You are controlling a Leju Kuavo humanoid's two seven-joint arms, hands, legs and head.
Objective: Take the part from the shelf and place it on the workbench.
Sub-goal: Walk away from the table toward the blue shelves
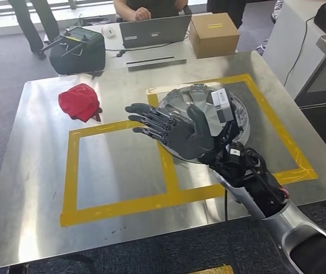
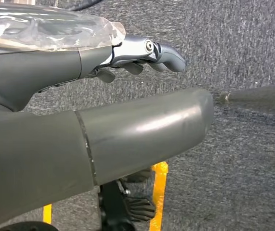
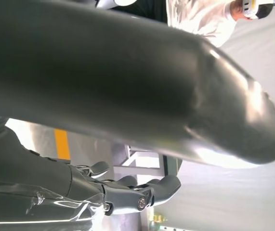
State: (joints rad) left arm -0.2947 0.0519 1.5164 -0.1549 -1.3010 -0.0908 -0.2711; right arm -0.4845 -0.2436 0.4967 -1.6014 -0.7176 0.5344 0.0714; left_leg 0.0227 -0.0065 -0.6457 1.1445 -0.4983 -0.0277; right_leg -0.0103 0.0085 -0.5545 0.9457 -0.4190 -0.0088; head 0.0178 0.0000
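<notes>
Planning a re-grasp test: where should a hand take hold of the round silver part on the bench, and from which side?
Probably the thin outer rim of the part; it lies flat, a wide shallow disc. Come from the robot's near side, where the open right hand hovers.

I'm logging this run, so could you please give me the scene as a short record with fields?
surface: metal workbench marked with two yellow tape rectangles
part: round silver part lying in the right-hand rectangle
right hand: open, fingers stretched out flat above the workbench, in front of the part, holding nothing
left hand: seen from its wrist camera over grey carpet, fingers extended, nothing held
other items: red cloth on the workbench; laptop and cardboard box on the table behind
people: one person seated at the laptop, others standing in the background
</notes>
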